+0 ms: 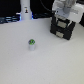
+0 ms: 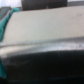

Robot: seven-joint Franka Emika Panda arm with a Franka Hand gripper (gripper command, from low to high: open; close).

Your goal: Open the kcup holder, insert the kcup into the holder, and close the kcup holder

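The kcup, a small squat cup with a green top and a whitish body, stands upright on the white table, near the middle. The black kcup holder stands at the back on the exterior view's right, and both its drawer fronts look closed. My gripper hangs right at the top of the holder, far from the kcup. Whether its fingers are open or shut does not show. The wrist view is blurred: a pale grey surface with a dark band beside it. No kcup shows there.
A taller white bottle-like object with a dark mark stands at the back on the exterior view's left. A dark blue strip runs along the table's far edge. Teal cloth shows at the wrist view's edge.
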